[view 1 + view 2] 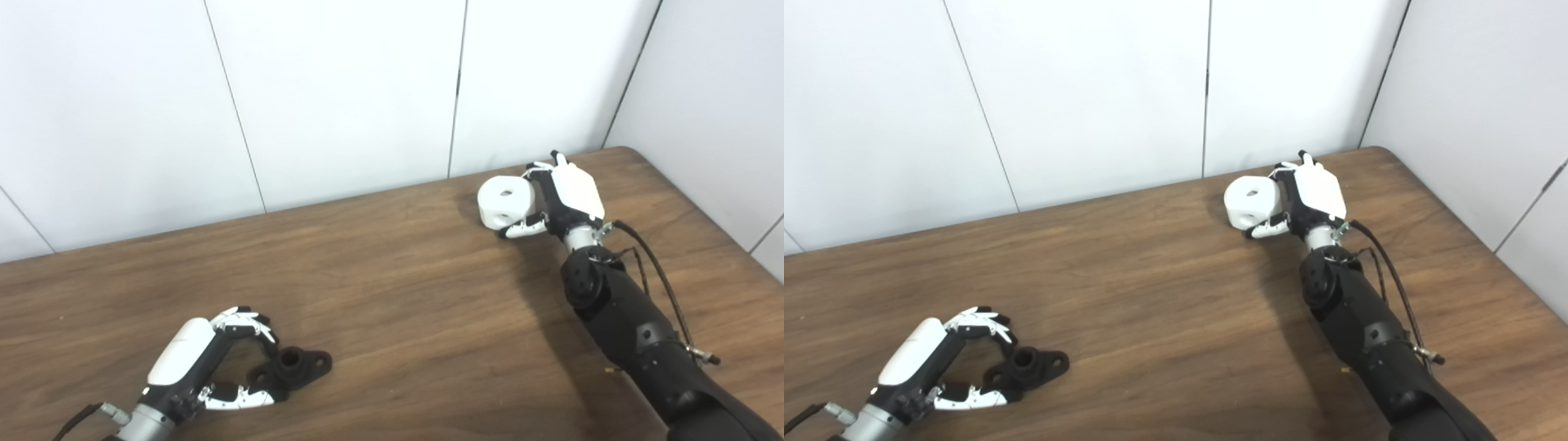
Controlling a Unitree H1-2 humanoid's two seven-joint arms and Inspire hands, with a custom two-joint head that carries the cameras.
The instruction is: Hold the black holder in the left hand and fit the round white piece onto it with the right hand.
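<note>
At far right of the table (pixel 392 275), right hand (pixel 560 199) grasping round white piece (pixel 506 201); left hand (pixel 211 361) closing around black holder (pixel 294 365), grip looks unsecured; firm it up, then lift

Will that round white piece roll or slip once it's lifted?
Round white piece: curved sides, likely rolls if tipped over. Its smooth, hard-looking surface may slip between the right robot hand fingers. The visible holes suggest it's light.
</note>
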